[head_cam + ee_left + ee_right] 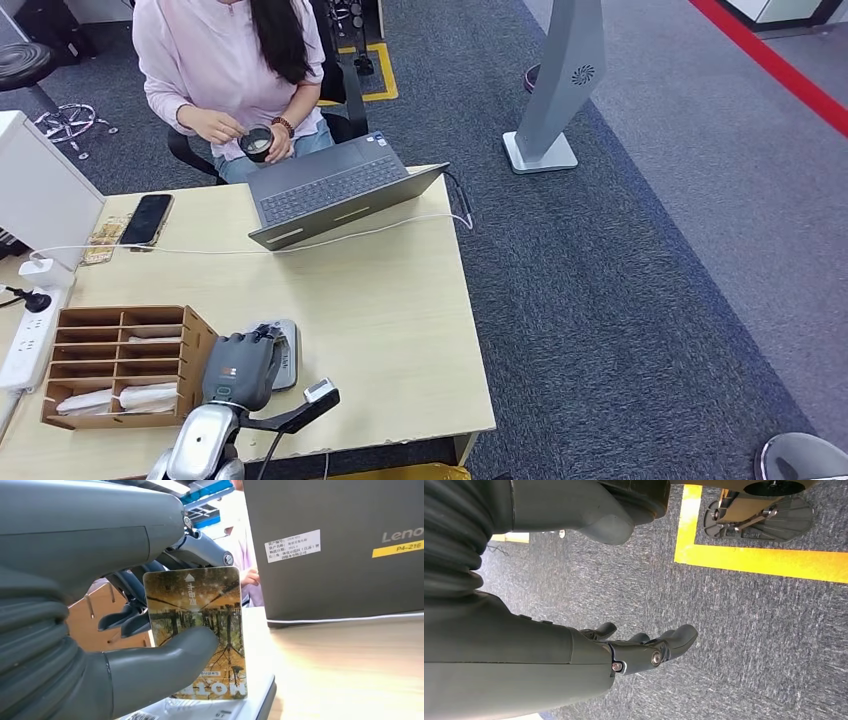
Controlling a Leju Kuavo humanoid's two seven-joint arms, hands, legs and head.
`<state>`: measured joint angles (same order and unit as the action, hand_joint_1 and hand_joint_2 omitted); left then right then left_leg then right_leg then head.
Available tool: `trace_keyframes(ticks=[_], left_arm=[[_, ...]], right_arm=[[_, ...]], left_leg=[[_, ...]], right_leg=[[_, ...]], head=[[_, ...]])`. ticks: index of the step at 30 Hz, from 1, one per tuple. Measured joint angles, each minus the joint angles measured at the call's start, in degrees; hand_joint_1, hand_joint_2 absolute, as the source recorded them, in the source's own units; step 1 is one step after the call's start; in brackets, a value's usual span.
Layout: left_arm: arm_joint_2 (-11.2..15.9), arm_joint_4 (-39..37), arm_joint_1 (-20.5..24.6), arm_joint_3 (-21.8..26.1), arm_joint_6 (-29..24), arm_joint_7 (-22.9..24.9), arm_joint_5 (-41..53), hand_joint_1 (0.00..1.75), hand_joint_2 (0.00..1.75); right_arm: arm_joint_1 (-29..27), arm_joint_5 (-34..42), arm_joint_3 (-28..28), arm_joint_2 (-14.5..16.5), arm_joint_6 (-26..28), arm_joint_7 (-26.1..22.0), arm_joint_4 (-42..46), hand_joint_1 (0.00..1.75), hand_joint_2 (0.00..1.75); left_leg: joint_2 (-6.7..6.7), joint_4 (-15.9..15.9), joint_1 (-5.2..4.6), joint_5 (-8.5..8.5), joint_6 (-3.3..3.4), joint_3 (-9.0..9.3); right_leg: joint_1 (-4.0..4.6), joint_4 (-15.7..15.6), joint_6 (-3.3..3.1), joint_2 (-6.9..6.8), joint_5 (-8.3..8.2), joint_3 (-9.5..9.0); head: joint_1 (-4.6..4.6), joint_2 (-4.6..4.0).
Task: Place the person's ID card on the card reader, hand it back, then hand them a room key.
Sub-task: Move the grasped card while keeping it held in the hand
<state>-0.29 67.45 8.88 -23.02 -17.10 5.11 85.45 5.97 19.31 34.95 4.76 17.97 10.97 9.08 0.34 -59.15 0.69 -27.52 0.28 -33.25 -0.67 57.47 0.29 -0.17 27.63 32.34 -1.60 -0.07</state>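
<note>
My left hand (240, 365) is at the table's near edge, over the grey card reader (287, 352). In the left wrist view the thumb and fingers (165, 655) pinch a card (200, 605) printed with a picture of trees. The card stands upright, its lower edge right at the reader's pale top (250, 705); whether they touch is unclear. My right hand (644, 647) hangs over the grey carpet, fingers apart and holding nothing. The person (230, 60) sits across the table, both hands on a small dark cup.
A wooden compartment rack (120, 365) with white cards in its lower slots stands just left of my left hand. An open laptop (330, 185), a phone (147, 220), a white cable and a power strip (30, 335) lie on the table. A monitor (40, 190) stands at far left.
</note>
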Motion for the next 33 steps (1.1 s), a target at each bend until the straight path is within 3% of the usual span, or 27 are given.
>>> trace_keyframes(ticks=[5,10,22,27,33], left_arm=[[-0.19,-0.61,0.67,0.0,-1.58,0.0,-0.25,1.75,1.75],[-0.21,0.57,0.64,0.0,-8.6,-0.02,0.25,1.75,1.75],[2.07,13.69,2.89,2.42,-20.22,-2.81,-0.31,1.75,1.75],[4.56,12.76,10.89,7.52,-19.46,-4.15,-2.59,1.75,1.75],[7.5,3.43,22.97,12.81,-16.37,-4.67,-2.4,1.75,1.75]], right_arm=[[-0.01,0.06,0.0,0.03,0.02,-0.05,-0.01,0.0,1.75],[-0.01,0.15,0.01,0.05,0.16,0.09,0.0,0.0,1.75],[0.01,-1.27,0.53,0.07,-0.02,-0.27,-0.01,0.0,1.75],[0.13,-2.28,1.8,0.04,-0.3,-0.22,-0.01,0.0,1.75],[0.38,-2.97,3.2,0.01,-0.67,0.24,-0.08,0.0,1.75]], left_leg=[[0.01,0.0,0.0,0.01,0.0,0.02],[0.0,0.0,0.0,0.02,0.01,0.01],[-0.01,0.0,0.02,0.02,0.01,-0.01],[-0.02,0.0,0.13,0.13,-0.1,-0.01],[0.0,0.0,0.24,0.2,-0.19,-0.01]], right_leg=[[0.0,0.0,-0.01,0.01,-0.01,-0.01],[0.0,0.0,-0.01,0.0,-0.01,-0.01],[0.03,0.0,-0.01,-0.01,-0.01,0.0],[0.14,0.01,-0.09,-0.03,-0.08,-0.01],[0.27,0.02,-0.21,0.0,-0.16,0.0]], head=[[0.01,0.0],[-0.01,0.0],[0.0,0.0],[-0.07,0.0],[0.0,0.0]])
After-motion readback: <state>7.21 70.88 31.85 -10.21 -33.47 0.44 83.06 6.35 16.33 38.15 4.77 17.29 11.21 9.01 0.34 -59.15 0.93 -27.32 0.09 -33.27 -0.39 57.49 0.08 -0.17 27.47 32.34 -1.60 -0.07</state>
